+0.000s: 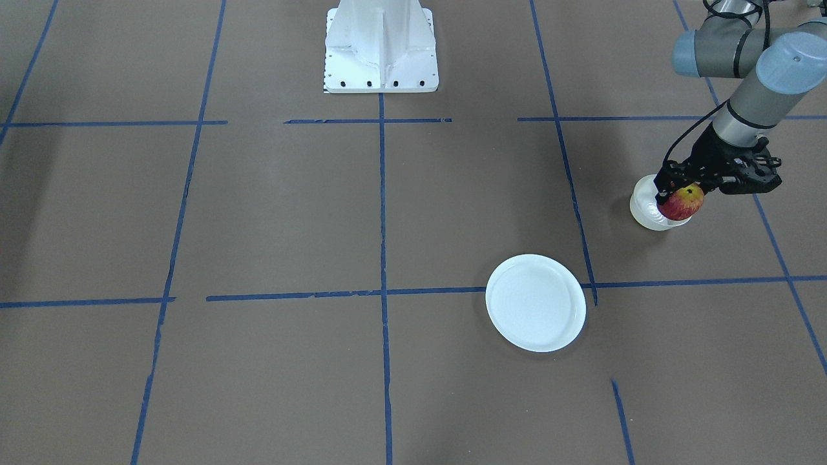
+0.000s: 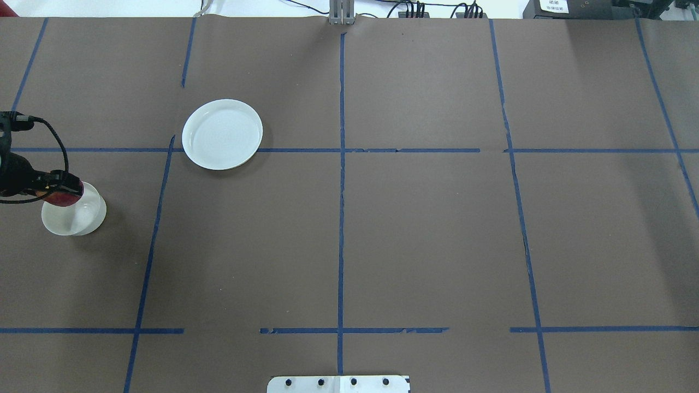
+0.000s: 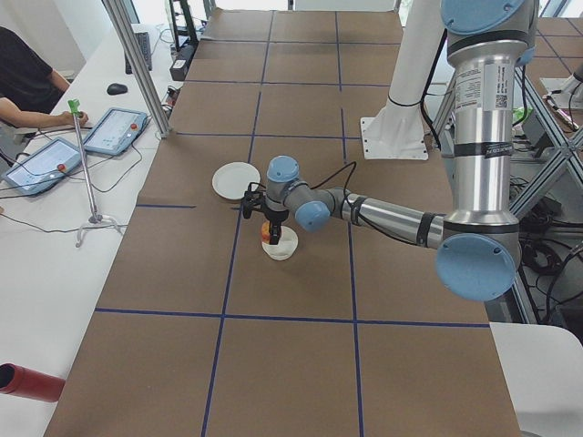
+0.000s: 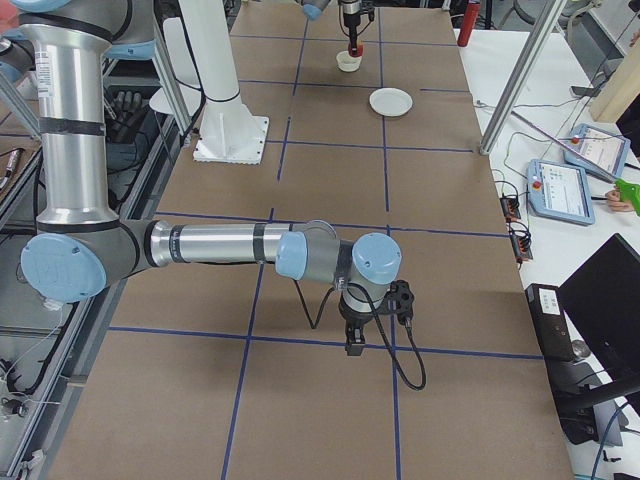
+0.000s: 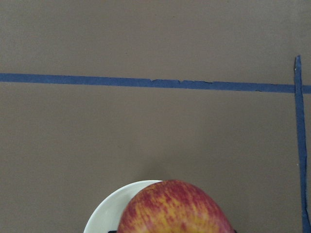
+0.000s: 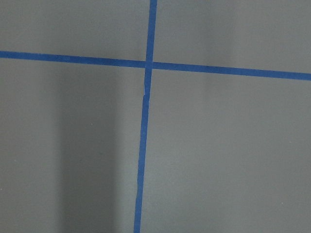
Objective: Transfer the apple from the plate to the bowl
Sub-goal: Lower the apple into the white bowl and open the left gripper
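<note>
The red apple (image 1: 682,203) with a yellow patch is held in my left gripper (image 1: 677,194), which is shut on it just above the small white bowl (image 1: 646,210), over the bowl's edge. In the overhead view the apple (image 2: 65,197) hangs over the bowl's (image 2: 76,217) rim near my left gripper (image 2: 54,190). The left wrist view shows the apple (image 5: 176,209) above the bowl's rim (image 5: 108,216). The flat white plate (image 1: 535,302) lies empty on the table, also in the overhead view (image 2: 222,134). My right gripper (image 4: 356,345) hovers low over the table; I cannot tell if it is open.
The table is covered in brown paper with blue tape lines. The white robot base (image 1: 381,45) stands at the table's edge. Operators' tablets (image 3: 109,130) and a person sit beyond the far side of the table.
</note>
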### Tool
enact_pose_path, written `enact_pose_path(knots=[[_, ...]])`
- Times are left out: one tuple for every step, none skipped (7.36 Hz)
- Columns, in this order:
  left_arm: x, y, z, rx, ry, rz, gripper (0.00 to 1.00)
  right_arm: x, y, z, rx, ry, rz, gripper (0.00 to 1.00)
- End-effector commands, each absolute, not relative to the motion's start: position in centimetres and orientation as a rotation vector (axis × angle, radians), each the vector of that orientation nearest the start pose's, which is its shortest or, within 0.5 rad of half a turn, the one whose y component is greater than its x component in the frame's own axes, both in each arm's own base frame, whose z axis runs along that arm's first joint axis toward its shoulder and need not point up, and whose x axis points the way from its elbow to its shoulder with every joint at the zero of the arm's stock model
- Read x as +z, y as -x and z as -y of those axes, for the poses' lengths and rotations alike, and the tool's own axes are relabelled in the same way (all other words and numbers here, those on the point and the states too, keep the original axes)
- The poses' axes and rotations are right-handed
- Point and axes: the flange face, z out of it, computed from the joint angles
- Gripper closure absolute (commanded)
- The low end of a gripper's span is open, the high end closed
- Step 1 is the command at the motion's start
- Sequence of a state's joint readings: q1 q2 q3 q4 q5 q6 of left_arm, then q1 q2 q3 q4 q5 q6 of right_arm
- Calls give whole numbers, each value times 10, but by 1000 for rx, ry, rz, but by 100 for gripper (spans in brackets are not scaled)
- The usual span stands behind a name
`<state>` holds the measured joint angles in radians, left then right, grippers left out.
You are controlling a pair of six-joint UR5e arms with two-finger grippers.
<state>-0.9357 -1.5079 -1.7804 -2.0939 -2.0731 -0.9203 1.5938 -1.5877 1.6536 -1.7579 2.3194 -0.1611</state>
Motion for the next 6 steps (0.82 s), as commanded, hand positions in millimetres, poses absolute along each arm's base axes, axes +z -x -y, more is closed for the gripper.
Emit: enact_pose_path(knots=[[546,-232,444,-88,-102,-796,100,646,-76,473,-86,46,755,0],[546,-236,441,-78,-94,-797,100,646,-76,473,-86,46,755,0],[545,-240,438,-70,-87,-798,100,646,-76,473,-86,46,755,0],[546,-245,436,-59,-81,-796,100,646,-76,473,-86,46,755,0],[547,-245,435,-60,-79,-795,100,646,-76,473,-86,46,755,0],[548,-246,436,-58,-78,-793,86,646,-76,473,-86,46,755,0]])
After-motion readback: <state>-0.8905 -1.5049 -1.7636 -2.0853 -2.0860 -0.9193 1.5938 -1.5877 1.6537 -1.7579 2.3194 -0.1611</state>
